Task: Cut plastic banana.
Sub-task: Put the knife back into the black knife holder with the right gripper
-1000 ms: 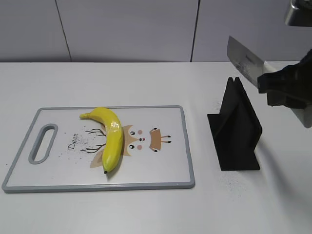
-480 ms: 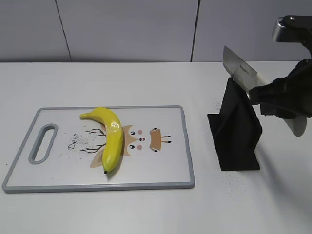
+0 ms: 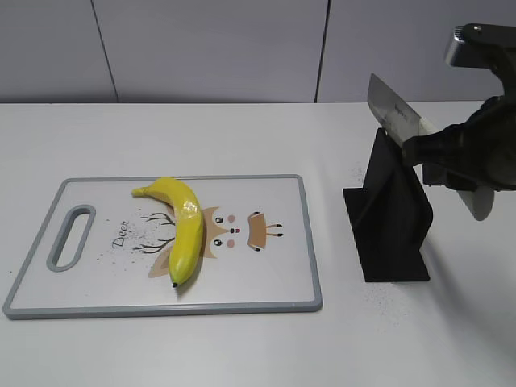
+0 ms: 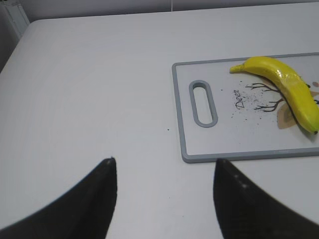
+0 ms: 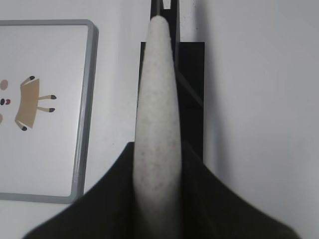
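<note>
The yellow plastic banana [image 3: 185, 226] lies whole on the white cutting board [image 3: 266, 278], left of its middle; it also shows in the left wrist view [image 4: 289, 89]. My right gripper [image 3: 439, 157] is shut on the pale handle [image 5: 157, 124] of a knife, whose steel blade [image 3: 391, 109] points up and left above the black knife stand [image 3: 391, 218]. My left gripper [image 4: 164, 169] is open and empty over bare table left of the board [image 4: 234, 154]; it is out of the exterior view.
The knife stand [image 5: 192, 74] stands right of the board [image 5: 82, 149] on the white table. A grey wall runs behind the table. The board has a handle slot [image 3: 71, 235] at its left end.
My right gripper has lowered the knife and drawn it left, so the blade now sits just above the top of the stand. The banana and board have not moved.
</note>
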